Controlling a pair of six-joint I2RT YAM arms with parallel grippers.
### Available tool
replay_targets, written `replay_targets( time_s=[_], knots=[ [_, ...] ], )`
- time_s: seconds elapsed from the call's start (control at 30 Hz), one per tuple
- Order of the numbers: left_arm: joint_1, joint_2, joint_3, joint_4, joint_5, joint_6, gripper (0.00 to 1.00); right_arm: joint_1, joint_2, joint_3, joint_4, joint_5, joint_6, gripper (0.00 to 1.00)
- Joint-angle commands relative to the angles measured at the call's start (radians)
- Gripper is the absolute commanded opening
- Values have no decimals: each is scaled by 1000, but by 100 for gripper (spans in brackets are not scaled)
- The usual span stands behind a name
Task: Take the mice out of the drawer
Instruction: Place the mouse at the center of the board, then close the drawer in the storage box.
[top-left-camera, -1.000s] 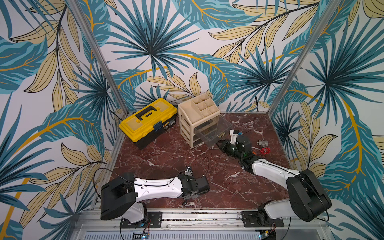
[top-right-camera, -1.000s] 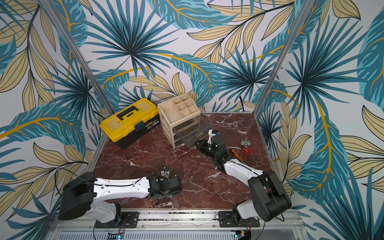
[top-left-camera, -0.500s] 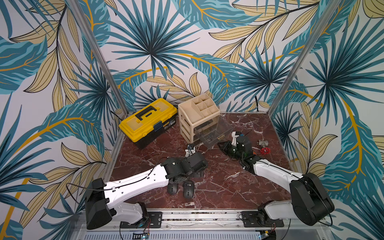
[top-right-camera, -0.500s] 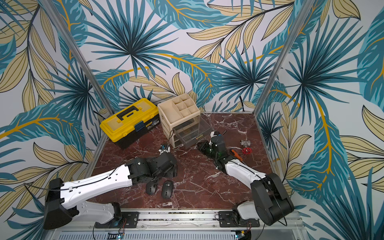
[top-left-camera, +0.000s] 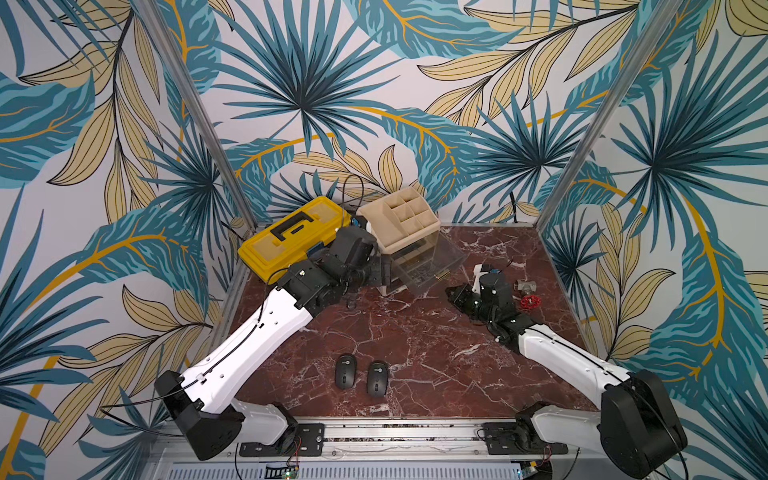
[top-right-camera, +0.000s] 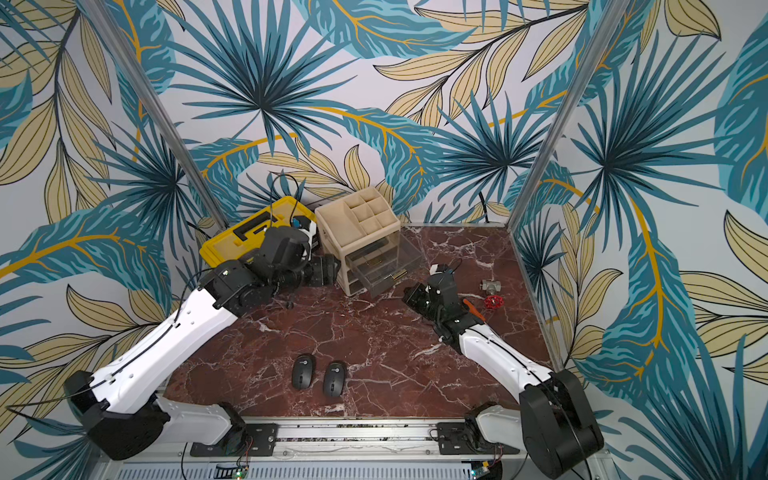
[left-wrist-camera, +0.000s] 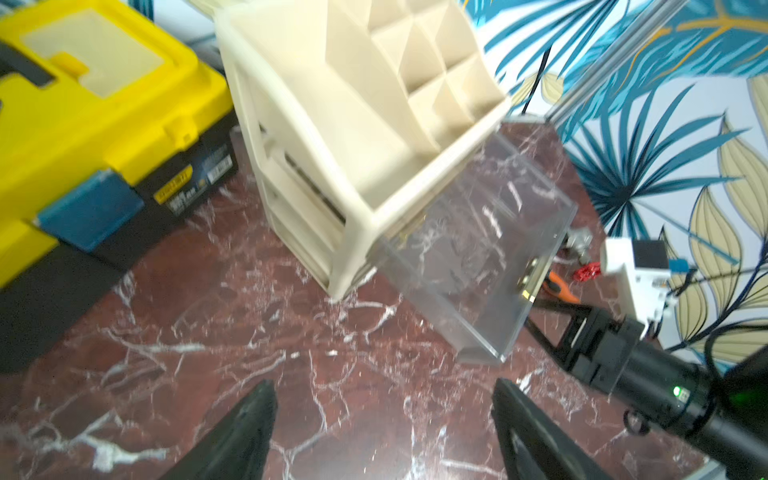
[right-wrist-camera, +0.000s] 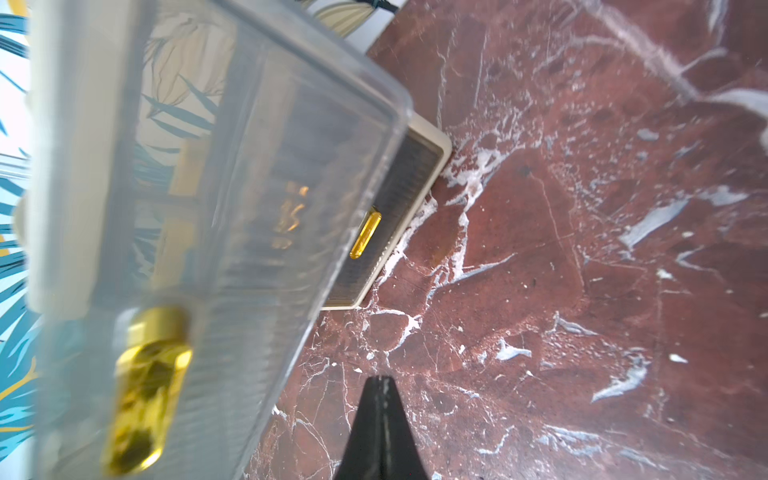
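Two dark grey mice (top-left-camera: 345, 371) (top-left-camera: 377, 378) lie side by side near the table's front edge, seen in both top views (top-right-camera: 303, 371) (top-right-camera: 335, 378). The clear drawer (top-left-camera: 432, 259) (left-wrist-camera: 478, 249) stands pulled out of the beige organizer (top-left-camera: 399, 220). Marble shows through its walls. My left gripper (top-left-camera: 384, 275) (left-wrist-camera: 384, 388) hovers open just left of the drawer's front, nothing between its fingers. My right gripper (top-left-camera: 451, 293) (right-wrist-camera: 380, 382) is shut and empty, low over the marble beside the drawer's gold handle (right-wrist-camera: 145, 390).
A yellow toolbox (top-left-camera: 291, 237) sits behind my left arm, against the organizer's left side. A red valve wheel (top-left-camera: 530, 301), a metal fitting (top-left-camera: 525, 286) and an orange-handled tool (top-right-camera: 471, 307) lie at the right, behind my right wrist.
My left arm has swung from the front of the table back to the organizer, leaving two mice lying at the front, and its jaws have widened. The right arm has barely moved.
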Motion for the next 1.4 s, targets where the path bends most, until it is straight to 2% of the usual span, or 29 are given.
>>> replay_targets(
  time_s=[0.0, 0.33, 0.53, 0.73, 1.0, 1.37],
  knots=[
    [70, 77, 133, -24, 66, 139, 87, -4, -50, -23, -44, 1, -51, 0],
    [274, 364, 441, 34, 248, 286, 98, -3, -141, -3, -97, -48, -115, 0],
    [359, 522, 585, 46, 397, 345, 95, -5, -129, 6, -98, -53, -127, 0],
    [367, 610, 644, 58, 432, 443, 90, -7, -76, 29, -34, -91, -111, 0],
    [370, 671, 654, 87, 516, 440, 84, -7, 21, 91, 31, -128, -87, 0],
    [369, 712, 655, 78, 557, 449, 82, -6, 195, 171, 171, -193, -15, 0]
  ],
)
